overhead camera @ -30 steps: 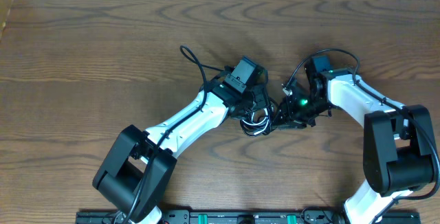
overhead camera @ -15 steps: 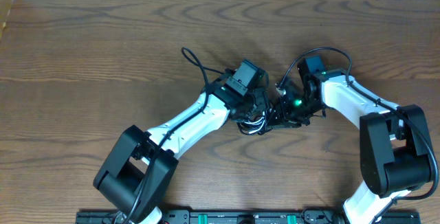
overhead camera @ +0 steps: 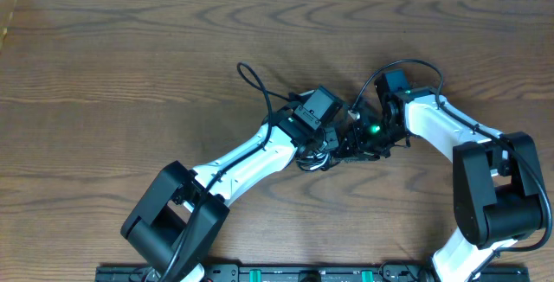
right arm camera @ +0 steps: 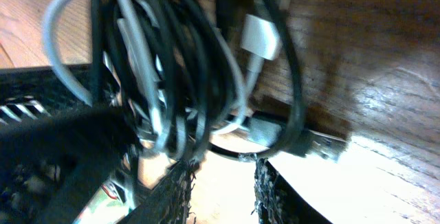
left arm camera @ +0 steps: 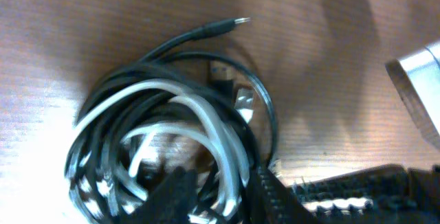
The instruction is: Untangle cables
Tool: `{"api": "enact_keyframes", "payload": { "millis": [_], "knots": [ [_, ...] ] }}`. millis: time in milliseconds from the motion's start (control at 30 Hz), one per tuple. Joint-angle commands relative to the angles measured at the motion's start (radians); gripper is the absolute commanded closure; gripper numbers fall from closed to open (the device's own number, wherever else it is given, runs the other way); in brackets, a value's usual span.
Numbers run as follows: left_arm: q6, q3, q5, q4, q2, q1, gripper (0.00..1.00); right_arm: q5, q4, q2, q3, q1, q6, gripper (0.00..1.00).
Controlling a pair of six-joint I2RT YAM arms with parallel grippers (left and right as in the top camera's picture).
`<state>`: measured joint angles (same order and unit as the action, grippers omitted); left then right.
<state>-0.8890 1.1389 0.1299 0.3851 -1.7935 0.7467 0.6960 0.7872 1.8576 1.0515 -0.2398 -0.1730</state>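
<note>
From overhead, both arms reach in from the near edge of the wooden tabletop (overhead camera: 130, 40) and meet around its middle. The cables (overhead camera: 313, 163) lie there as one small tangled bundle of black and white strands, mostly hidden under the two wrists. The left gripper (overhead camera: 329, 144) comes at the bundle from the left and the right gripper (overhead camera: 353, 146) from the right, the two almost touching. How either pair of jaws stands cannot be told from up here.

In the left wrist view the cables (left arm camera: 172, 107) form a loose coil on the tabletop (left arm camera: 330, 38), black loops outside and white ones within. A thin black plug (left arm camera: 223, 26) with a metal tip sticks out on the far side, and a silver plug (left arm camera: 242, 100) lies inside the coil. The left gripper (left arm camera: 220, 196) has its jaws drawn in on the near part of the coil, white and black strands filling the gap.

In the right wrist view the cables (right arm camera: 185, 66) hang close and blurred, with a white plug (right arm camera: 261, 35) among them and a flat silver plug (right arm camera: 320, 143) resting on the tabletop (right arm camera: 371, 59). The right gripper (right arm camera: 223, 186) shows a narrow gap with bare wood between its jaws. A black strand crosses just at their tips, and whether it is pinched cannot be told.
</note>
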Motion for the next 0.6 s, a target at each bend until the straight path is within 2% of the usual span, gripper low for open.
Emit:
{"api": "enact_keyframes", "payload": {
  "millis": [0,67,233,400,567],
  "knots": [
    [0.001,-0.017,-0.072,0.009,0.0,-0.001,0.87,0.011,-0.002,0.006,-0.003,-0.005,0.032,0.71],
    [0.001,-0.017,-0.072,0.009,0.0,-0.002,0.92,-0.008,-0.002,0.006,-0.003,-0.005,0.032,0.7],
    [0.001,-0.017,-0.063,0.016,0.0,-0.013,0.92,0.017,0.001,0.006,-0.003,0.005,0.028,0.71],
    [0.0,-0.017,0.132,0.018,0.0,-0.083,0.92,0.285,0.001,0.006,-0.003,0.055,0.033,0.71],
    [-0.034,-0.017,0.296,0.017,0.0,-0.163,0.92,0.408,0.001,0.006,-0.003,0.086,0.032,0.7]
  ]
}}
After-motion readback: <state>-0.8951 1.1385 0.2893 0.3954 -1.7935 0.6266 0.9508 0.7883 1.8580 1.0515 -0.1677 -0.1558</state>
